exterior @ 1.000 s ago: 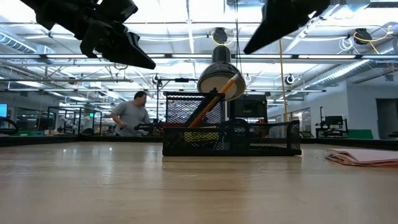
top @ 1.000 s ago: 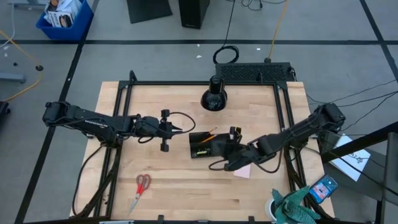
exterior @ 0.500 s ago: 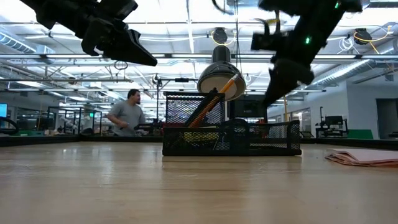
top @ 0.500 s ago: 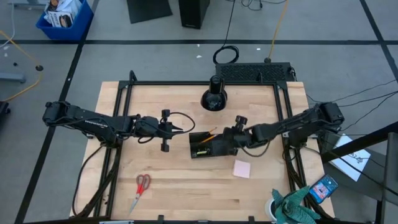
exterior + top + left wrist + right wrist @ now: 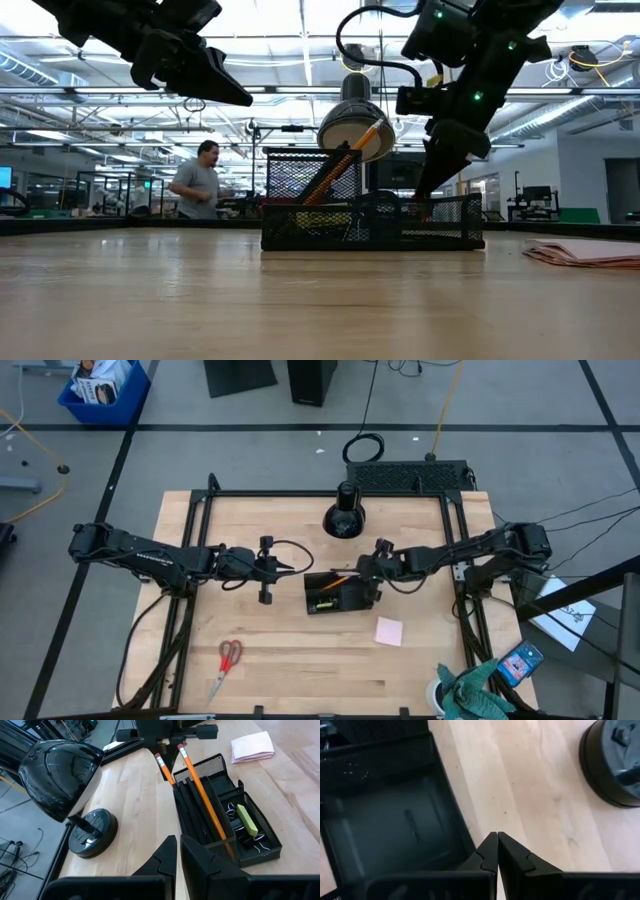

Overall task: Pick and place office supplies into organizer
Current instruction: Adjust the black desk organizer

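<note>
The black mesh organizer (image 5: pixel 340 592) stands mid-table and holds orange pencils (image 5: pixel 200 790) leaning on its rim, dark pens (image 5: pixel 192 815), binder clips (image 5: pixel 232 812) and a yellow-green piece (image 5: pixel 246 819). The pink sticky-note pad (image 5: pixel 389 631) lies flat on the table, near and right of it. The red-handled scissors (image 5: pixel 227 663) lie flat at the near left. My left gripper (image 5: pixel 290 567) hovers shut and empty left of the organizer. My right gripper (image 5: pixel 362 572) is shut and empty, low over the organizer's far right corner (image 5: pixel 455 820). My right gripper points its shut fingertips (image 5: pixel 492 845) slanting down at the organizer's far right wall (image 5: pixel 440 205). I cannot tell whether they touch it.
A round black cone-shaped object (image 5: pixel 343 517) stands on the table behind the organizer. A blue phone-like item (image 5: pixel 520 662) lies off the table's near right corner. A person (image 5: pixel 200 180) walks in the room behind.
My right gripper has gone from over the sticky-note pad toward the table's far edge and down, and now stands at the organizer's far right corner. The pad, uncovered, stays flat on the table.
</note>
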You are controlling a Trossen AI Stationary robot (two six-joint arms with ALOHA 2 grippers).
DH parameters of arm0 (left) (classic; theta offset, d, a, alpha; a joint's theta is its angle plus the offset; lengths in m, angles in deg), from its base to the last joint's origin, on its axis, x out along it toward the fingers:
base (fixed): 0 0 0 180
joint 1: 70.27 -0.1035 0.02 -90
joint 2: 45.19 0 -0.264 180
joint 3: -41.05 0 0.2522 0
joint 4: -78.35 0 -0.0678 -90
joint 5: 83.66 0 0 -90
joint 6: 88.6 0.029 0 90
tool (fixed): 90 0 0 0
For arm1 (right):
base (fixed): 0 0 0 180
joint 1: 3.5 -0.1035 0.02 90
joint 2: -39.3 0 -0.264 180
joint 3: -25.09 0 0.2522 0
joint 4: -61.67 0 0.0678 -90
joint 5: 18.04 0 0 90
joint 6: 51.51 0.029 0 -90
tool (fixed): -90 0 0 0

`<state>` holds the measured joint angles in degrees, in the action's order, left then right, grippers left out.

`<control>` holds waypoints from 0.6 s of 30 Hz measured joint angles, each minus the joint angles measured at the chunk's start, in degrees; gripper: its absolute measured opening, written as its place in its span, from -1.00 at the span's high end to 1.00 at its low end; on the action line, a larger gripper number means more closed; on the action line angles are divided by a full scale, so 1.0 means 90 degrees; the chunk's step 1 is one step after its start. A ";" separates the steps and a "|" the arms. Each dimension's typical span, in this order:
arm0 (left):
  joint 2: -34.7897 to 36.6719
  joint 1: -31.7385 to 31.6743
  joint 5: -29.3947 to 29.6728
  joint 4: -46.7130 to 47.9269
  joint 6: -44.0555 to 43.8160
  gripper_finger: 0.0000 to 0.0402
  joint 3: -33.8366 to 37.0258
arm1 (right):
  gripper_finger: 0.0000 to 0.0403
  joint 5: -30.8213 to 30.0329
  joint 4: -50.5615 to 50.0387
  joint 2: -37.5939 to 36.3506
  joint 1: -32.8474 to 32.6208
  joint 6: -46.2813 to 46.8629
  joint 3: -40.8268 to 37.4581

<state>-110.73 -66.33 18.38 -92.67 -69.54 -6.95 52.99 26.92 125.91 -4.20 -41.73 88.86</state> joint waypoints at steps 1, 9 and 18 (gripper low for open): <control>0.0000 0.0000 0.0002 0.0001 0.0002 0.85 0.0000 | 1.00 0.0036 0.0007 0.0000 -0.0001 -0.0001 -0.0021; 0.0000 0.0000 0.0002 0.0022 0.0040 0.85 0.0000 | 1.00 0.0252 0.0004 -0.0005 -0.0013 -0.0023 -0.0052; 0.0000 0.0000 0.0002 0.0024 0.0038 0.85 0.0000 | 1.00 0.0417 0.0002 -0.0009 -0.0013 -0.0042 -0.0052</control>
<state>-110.73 -66.33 18.40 -92.45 -69.20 -6.95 56.75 26.93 125.83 -4.32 -42.11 88.39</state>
